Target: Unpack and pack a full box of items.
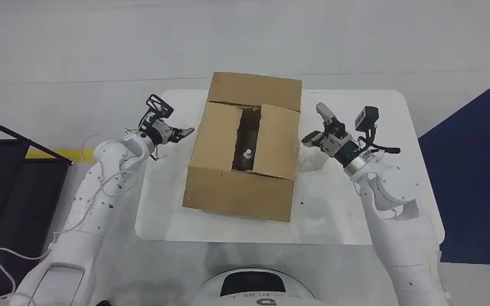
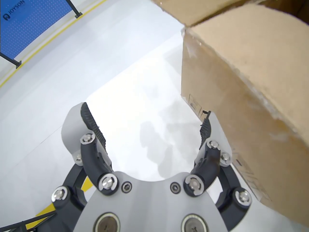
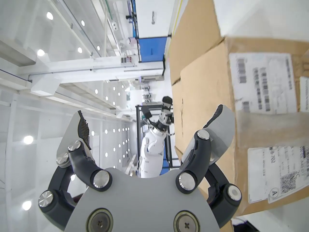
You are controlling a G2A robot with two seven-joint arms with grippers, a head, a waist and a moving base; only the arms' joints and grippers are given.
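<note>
We hold the left gripper (image 1: 172,119) at mid left and the right gripper (image 1: 316,125) at mid right, both spread wide and empty, flanking the box (image 1: 237,191) at frame centre. We judge its half-shut flaps (image 1: 276,141) could snag our fingers reaching the white-capped item (image 1: 246,155) inside.

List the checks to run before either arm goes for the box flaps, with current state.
1. Left pincer open and empty: ok.
2. Right pincer open and empty: ok.
3. Box standing on the table, back from its near edge: ok.
4. One arm on each side of the box: ok.
5. Top flaps folded back for access: not ok. Both lie nearly flat over the top, leaving a narrow gap.
6. Contents known: cannot tell. Only one small white item shows through the gap.
</note>
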